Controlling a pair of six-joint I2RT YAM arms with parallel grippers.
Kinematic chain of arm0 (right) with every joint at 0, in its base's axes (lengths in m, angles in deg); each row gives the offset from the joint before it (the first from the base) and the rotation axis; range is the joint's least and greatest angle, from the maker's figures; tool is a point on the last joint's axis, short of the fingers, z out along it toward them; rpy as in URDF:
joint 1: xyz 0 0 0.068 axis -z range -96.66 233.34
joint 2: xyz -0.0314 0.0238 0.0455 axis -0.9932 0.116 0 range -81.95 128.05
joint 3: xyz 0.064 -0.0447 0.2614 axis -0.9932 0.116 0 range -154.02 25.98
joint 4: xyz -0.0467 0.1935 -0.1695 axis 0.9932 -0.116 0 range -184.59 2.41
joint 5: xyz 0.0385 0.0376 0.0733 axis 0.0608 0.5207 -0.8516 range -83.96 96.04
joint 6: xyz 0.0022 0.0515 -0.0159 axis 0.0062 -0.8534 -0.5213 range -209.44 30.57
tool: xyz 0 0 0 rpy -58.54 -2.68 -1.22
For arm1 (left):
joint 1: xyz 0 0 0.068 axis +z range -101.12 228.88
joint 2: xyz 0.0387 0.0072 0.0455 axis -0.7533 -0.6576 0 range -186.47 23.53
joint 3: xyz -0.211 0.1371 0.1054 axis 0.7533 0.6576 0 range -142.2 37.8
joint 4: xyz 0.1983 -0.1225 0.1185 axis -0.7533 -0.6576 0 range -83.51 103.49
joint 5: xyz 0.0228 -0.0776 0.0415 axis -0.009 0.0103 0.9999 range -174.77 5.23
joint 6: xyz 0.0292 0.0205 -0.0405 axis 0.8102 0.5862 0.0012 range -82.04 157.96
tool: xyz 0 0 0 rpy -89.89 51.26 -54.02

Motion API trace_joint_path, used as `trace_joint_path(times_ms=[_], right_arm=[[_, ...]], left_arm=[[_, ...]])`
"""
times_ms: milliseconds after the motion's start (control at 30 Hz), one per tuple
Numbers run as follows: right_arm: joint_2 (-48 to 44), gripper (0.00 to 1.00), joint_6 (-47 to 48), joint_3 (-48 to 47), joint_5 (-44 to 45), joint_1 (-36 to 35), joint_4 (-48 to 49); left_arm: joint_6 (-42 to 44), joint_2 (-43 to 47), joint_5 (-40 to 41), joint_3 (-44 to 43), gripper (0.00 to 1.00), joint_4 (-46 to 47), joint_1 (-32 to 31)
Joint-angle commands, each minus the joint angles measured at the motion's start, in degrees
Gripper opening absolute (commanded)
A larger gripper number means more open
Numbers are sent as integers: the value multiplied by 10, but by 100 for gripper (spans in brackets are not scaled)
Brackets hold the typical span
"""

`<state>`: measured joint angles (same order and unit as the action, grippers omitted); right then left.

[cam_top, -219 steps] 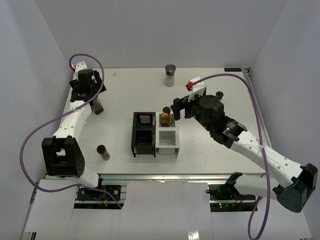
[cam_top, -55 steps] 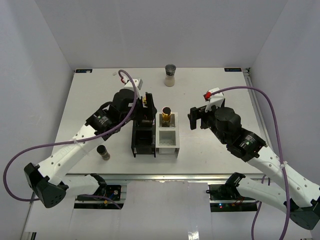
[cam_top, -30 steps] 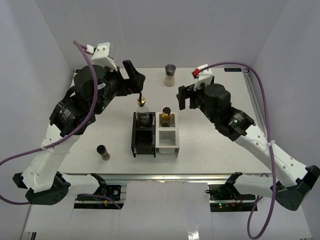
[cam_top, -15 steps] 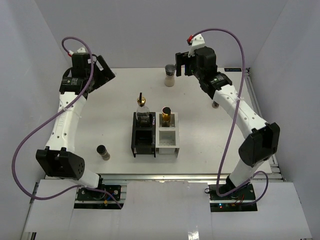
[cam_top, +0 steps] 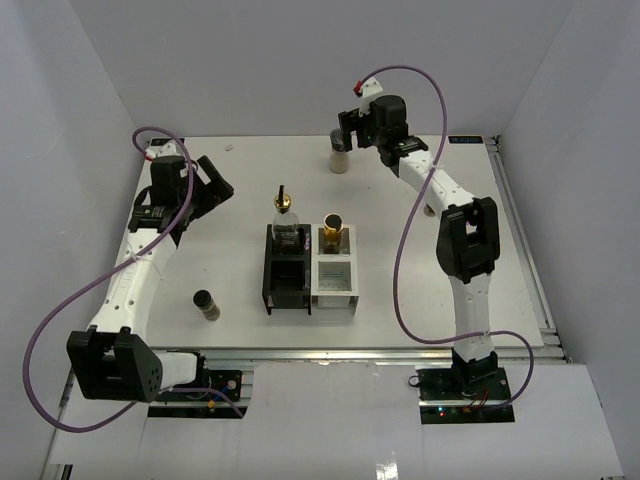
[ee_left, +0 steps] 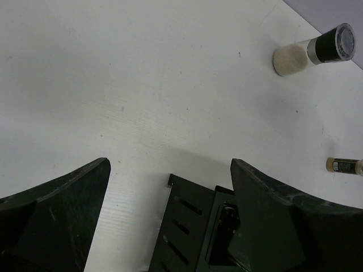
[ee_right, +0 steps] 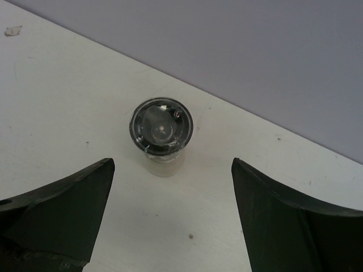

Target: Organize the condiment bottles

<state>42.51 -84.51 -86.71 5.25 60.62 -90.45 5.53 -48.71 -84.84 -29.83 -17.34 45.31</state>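
Note:
A grey-lidded shaker (cam_top: 340, 158) with beige contents stands at the table's far edge. My right gripper (cam_top: 343, 133) hovers right by it, open. In the right wrist view the shaker (ee_right: 161, 136) sits just beyond the fingertips, centred in the gap and untouched. A clear bottle with a gold pourer (cam_top: 286, 220) stands in the black half of the rack (cam_top: 285, 283). A gold-necked bottle (cam_top: 332, 232) stands in the white half. My left gripper (cam_top: 216, 185) is open and empty, left of the rack. One dark jar (cam_top: 207, 304) stands near the front left.
In the left wrist view, the black rack (ee_left: 195, 226) lies under my open left gripper (ee_left: 170, 170), the shaker (ee_left: 315, 52) is far off and a small jar (ee_left: 345, 165) shows at the right edge. The back wall rises just behind the shaker.
My left gripper has pulled back to the left, away from the pourer bottle that stays in the rack. My right arm has swung to the far edge, over to the shaker.

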Motion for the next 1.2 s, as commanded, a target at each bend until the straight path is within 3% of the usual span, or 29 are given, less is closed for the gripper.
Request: trace_joint_path(times_ms=[0, 633, 1000, 1100, 1167], right_arm=[[31, 90, 26, -42, -27, 6, 99], [137, 90, 8, -60, -93, 10, 185], [177, 92, -4, -97, -95, 10, 183], [182, 97, -4, -96, -93, 10, 190], [187, 94, -1, -98, -93, 10, 192]], left_arm=[[3, 24, -14, 38, 98, 55, 1], [9, 27, -24, 69, 98, 84, 1], [10, 37, -23, 74, 98, 85, 1], [9, 37, -23, 75, 98, 88, 1], [8, 35, -23, 75, 98, 89, 1]])
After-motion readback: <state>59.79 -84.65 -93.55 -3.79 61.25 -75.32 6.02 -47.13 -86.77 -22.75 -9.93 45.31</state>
